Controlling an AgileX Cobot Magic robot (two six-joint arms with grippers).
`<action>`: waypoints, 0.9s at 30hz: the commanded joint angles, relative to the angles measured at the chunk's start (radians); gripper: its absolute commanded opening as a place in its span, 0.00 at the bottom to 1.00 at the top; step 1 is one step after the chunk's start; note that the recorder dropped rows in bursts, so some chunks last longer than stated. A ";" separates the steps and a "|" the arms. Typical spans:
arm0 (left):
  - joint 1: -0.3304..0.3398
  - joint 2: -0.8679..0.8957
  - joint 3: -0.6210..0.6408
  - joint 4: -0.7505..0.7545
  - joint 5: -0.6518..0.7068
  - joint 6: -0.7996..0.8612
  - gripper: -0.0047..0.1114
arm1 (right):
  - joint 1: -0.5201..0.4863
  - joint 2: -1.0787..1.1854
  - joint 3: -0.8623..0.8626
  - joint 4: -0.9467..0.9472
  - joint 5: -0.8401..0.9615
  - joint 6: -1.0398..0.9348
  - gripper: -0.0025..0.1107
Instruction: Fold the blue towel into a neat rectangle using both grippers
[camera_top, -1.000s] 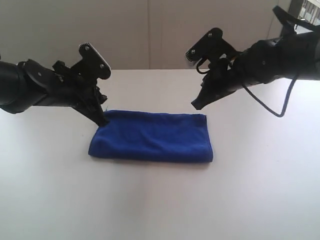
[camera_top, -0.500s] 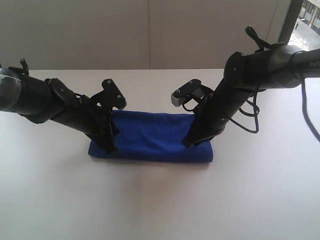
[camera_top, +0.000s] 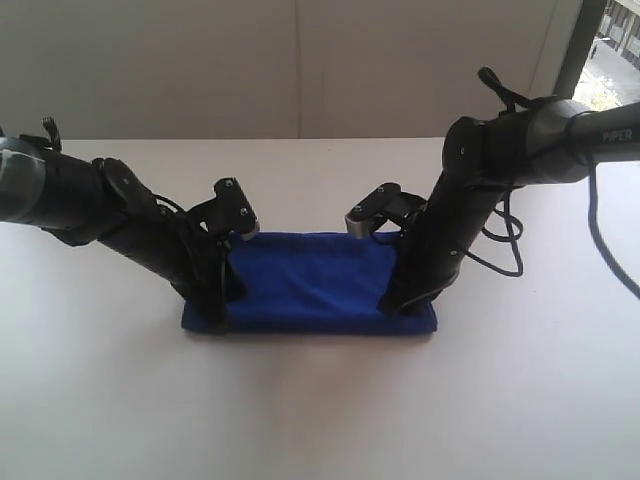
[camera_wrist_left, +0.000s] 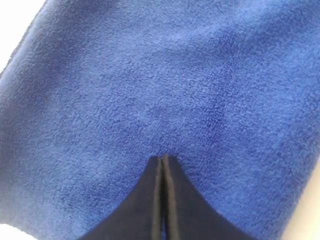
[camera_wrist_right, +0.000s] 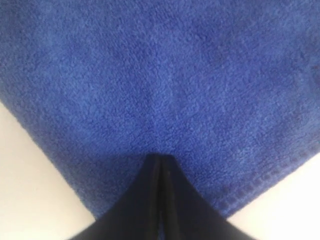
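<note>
My left pincer (camera_wrist_left: 164, 159) has its jaws pressed tight together, tip down on the blue towel (camera_top: 310, 285) near its left end, my right pincer (camera_wrist_right: 160, 157) likewise closed near the right end — whether either nips any cloth I cannot tell — and the towel lies folded long on the white table (camera_top: 320, 410).

Soft even daylight, faint shadows, washed-out whites, wrist close-ups slightly blurred.
</note>
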 joint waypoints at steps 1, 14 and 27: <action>0.002 -0.016 0.006 0.094 0.104 -0.071 0.04 | -0.005 0.005 0.003 -0.035 0.034 -0.006 0.02; 0.002 -0.149 0.022 0.104 0.168 -0.098 0.04 | -0.003 -0.106 -0.021 -0.042 -0.029 0.005 0.02; 0.004 -0.116 0.118 0.299 0.112 -0.235 0.04 | -0.003 -0.077 -0.030 -0.057 -0.219 0.016 0.02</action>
